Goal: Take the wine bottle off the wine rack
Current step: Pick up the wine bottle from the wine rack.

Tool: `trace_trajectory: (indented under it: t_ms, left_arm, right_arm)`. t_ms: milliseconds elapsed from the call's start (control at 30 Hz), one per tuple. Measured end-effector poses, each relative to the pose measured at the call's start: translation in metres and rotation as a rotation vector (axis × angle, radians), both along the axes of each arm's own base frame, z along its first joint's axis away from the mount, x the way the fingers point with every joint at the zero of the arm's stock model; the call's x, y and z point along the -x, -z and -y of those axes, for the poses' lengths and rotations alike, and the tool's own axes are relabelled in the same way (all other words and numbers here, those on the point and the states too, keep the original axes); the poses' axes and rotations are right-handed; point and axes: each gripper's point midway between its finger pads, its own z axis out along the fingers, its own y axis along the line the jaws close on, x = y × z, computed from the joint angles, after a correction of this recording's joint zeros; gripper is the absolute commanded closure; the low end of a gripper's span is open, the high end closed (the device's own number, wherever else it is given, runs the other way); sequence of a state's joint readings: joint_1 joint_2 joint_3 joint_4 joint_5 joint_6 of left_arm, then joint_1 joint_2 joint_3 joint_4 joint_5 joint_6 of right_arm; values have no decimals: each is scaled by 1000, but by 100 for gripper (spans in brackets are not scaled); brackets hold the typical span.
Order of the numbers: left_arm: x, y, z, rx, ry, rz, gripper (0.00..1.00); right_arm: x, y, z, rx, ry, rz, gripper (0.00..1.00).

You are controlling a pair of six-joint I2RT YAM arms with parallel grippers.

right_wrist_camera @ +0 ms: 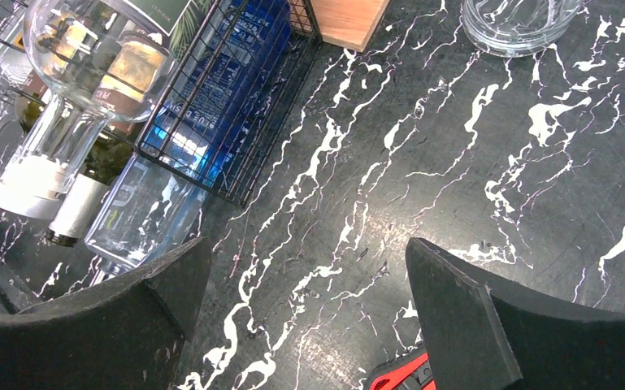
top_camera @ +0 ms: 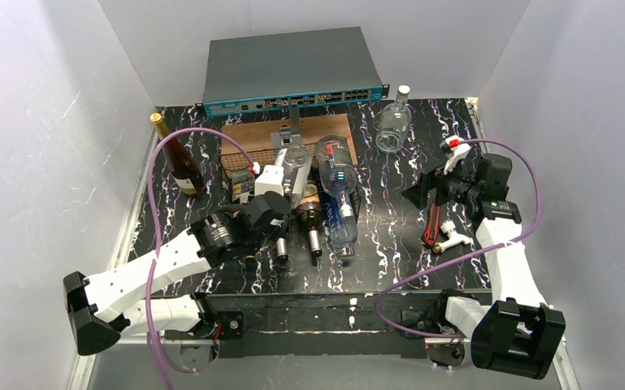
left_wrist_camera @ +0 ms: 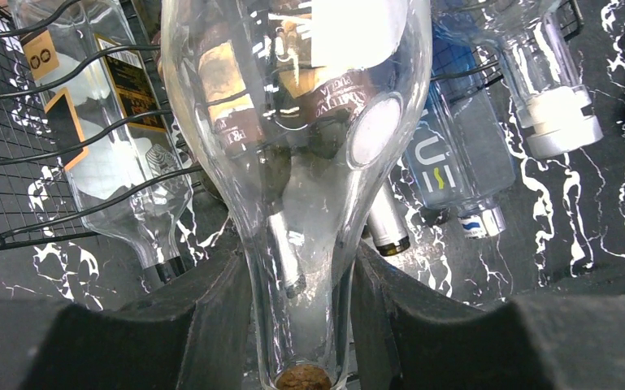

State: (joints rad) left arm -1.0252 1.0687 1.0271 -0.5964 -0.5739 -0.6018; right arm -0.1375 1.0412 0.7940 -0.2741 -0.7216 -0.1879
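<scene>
Glass, clear all the way through, makes up the wine bottle (left_wrist_camera: 292,146). Its thin neck sits between the two black fingers (left_wrist_camera: 203,325) of the left hand (left_wrist_camera: 299,284). The fingers press on the neck from both sides, so this hand is grasping the bottle. The cork end points back at the hand. The fat end reaches out over the wine rack (left_wrist_camera: 16,179). More bottles lie in the rack under it, and a blue bottle (left_wrist_camera: 455,154) lies at the right side of the rack. I cannot tell if the held bottle touches the rack's wires.

To the right of the rack, the right hand (right_wrist_camera: 301,292) hangs over the black worktop (right_wrist_camera: 471,162). Its fingers are spread wide and it grasps nothing. A red thing (right_wrist_camera: 397,379) shows just under it. A wooden board (top_camera: 252,134) lies behind the rack.
</scene>
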Motion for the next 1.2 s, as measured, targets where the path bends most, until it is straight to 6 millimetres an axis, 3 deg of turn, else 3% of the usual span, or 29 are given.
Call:
trace_trajectory:
  t_ms: [533, 1200]
  left_arm:
    - [9, -1, 8, 37, 54, -38, 100]
    - [13, -22, 25, 109, 111, -28, 100]
  right_arm:
    - [3, 0, -3, -18, -23, 0, 1]
    - [4, -2, -5, -26, -37, 2, 2]
